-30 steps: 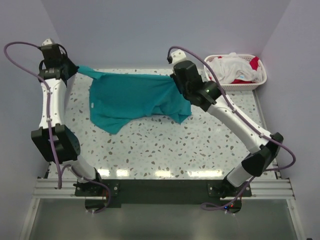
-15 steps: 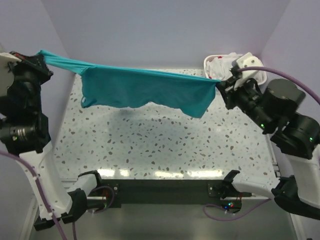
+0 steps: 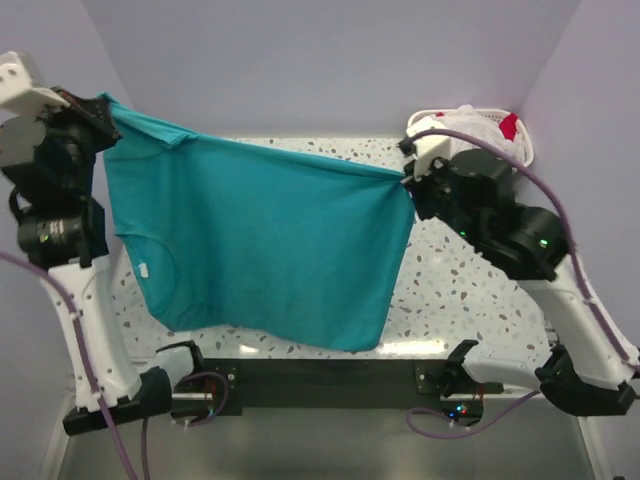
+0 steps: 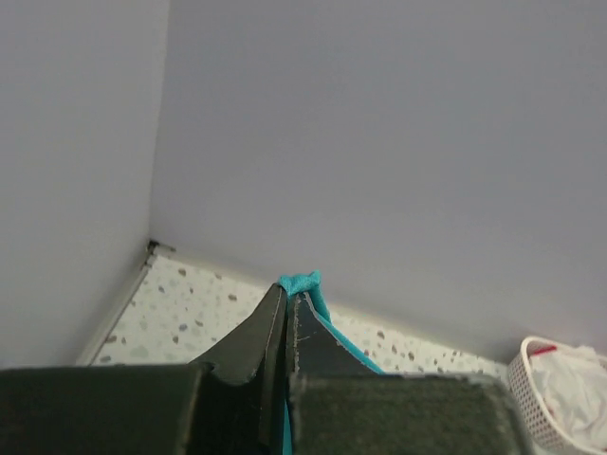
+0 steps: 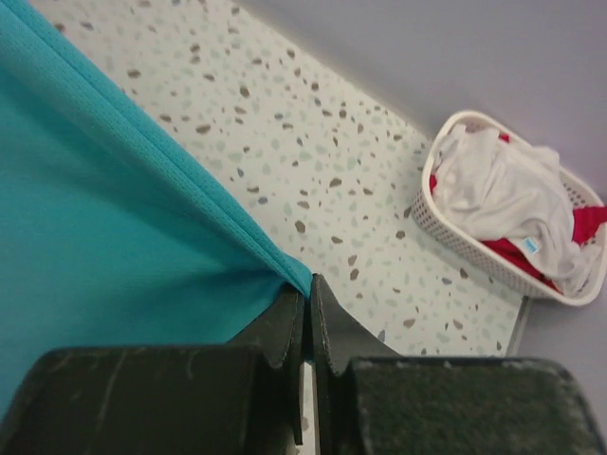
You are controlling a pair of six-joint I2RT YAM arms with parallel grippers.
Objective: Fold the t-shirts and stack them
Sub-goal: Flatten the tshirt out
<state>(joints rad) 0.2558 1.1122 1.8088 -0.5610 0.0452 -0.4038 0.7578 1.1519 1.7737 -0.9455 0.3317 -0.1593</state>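
Teal t-shirt (image 3: 260,250) — held up in the air over the table, stretched between the two grippers. In the top view its upper edge runs taut from 10 o'clock to 2 o'clock. The body drapes flat towards 6 o'clock and hides most of the surface beneath.

Surface: white terrazzo table (image 3: 470,290) with grey and brown flecks; a bare patch shows at 3 to 4 o'clock. Room: plain lilac walls (image 3: 320,60) on three sides.

White lattice basket (image 5: 474,251) sits at the table's far right corner, about 1 o'clock. It holds crumpled white and red t-shirts (image 5: 503,190) — how many pieces is hard to say from this heap.

Left gripper (image 4: 286,313): raised at 10 o'clock, close to the left wall. Jaws are pressed together on a bunched corner of the teal fabric, with a small tuft poking past the tips.

Right gripper (image 5: 308,303): at 2 o'clock, near the basket. Jaws are pinched tight on the opposite corner of the same shirt. In its wrist view the cloth fans away from the tips towards 9 to 10 o'clock.
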